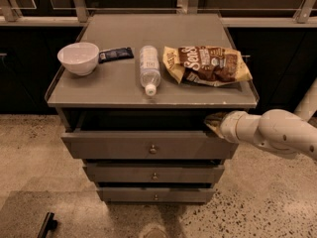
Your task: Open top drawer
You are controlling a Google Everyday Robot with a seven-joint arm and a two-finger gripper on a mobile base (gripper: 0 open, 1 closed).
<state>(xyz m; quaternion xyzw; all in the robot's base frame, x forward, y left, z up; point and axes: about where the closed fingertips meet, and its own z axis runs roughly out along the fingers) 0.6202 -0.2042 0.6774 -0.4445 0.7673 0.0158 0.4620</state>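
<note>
The top drawer [119, 145] is the widest grey front of the cabinet, with a small round knob [153, 149] at its centre. It stands pulled out a little, leaving a dark gap under the cabinet top. My gripper [214, 122] is at the end of the white arm [277, 133], which comes in from the right. It sits at the right end of the drawer's upper edge, tucked into that gap. The drawer's inside is hidden in shadow.
Two narrower drawers [124, 173] sit below. On the cabinet top [109, 90] lie a white bowl [78, 57], a dark wrapper [115, 54], a water bottle [149, 68] on its side and a chip bag [208, 64]. A speckled floor surrounds the cabinet.
</note>
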